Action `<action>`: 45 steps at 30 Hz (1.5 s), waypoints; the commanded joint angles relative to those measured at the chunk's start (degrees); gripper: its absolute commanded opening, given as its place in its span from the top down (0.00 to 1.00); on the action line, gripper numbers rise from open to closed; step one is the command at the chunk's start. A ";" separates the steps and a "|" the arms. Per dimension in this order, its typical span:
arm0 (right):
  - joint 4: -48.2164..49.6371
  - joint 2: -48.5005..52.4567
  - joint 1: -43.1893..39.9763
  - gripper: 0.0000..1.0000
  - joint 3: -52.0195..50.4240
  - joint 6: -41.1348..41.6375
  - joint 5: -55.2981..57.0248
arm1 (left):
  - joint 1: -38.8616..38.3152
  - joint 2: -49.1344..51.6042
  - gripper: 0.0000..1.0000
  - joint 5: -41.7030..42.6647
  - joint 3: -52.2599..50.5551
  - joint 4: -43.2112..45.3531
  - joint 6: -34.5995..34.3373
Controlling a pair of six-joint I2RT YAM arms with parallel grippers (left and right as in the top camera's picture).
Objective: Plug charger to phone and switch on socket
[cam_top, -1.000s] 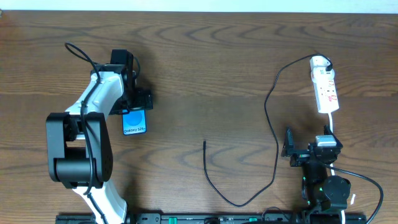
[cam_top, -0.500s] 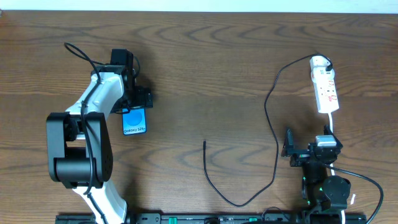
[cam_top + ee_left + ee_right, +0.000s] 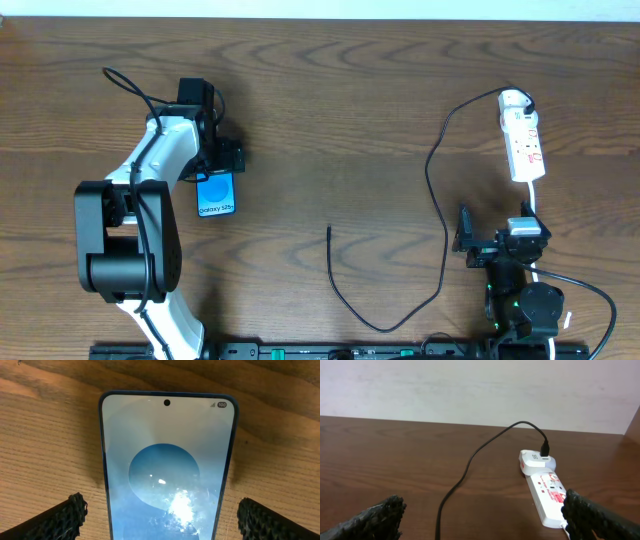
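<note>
- Honestly, nothing has changed over the last second. Both arms are parked exactly where they were, and neither the cable nor the phone has budged.
- The left jaws are still spread wide over the phone (image 3: 167,470). There's one pad (image 3: 57,520) off each long edge, clear of the frame, and they're holding nothing.
- The phone lies flat on the left part of the worktop (image 3: 330,90), screen up and lit.
- The right jaws are wide open and empty too. They sit well above the worktop near the front right edge, pointing at the socket (image 3: 523,140), which lies near them towards the back.
- The charger (image 3: 329,245) already has one end plugged in at the socket's far end. From there the cable loops down across the right-middle of the worktop. Its free tip lies bare near the centre, well apart from the phone and from both sets of jaws.
- My read is that the real work hasn't started. The tip hasn't been picked up, and nothing is plugged into the phone.
- I can't tell from here whether the socket's switch is on.
- The left arm looks lined up to steady or grab the phone, but one of the arms has yet to go and fetch that cable tip.
</note>
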 commanded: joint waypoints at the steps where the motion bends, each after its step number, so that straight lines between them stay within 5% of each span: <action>1: -0.24 -0.37 0.50 0.01 -0.07 -0.70 0.46 | -0.02 0.70 0.02 -0.92 -0.72 0.07 0.33; 45: -0.22 -0.35 0.50 0.01 -0.07 -0.70 0.46 | -0.02 0.70 0.02 -0.90 -4.96 4.94 0.55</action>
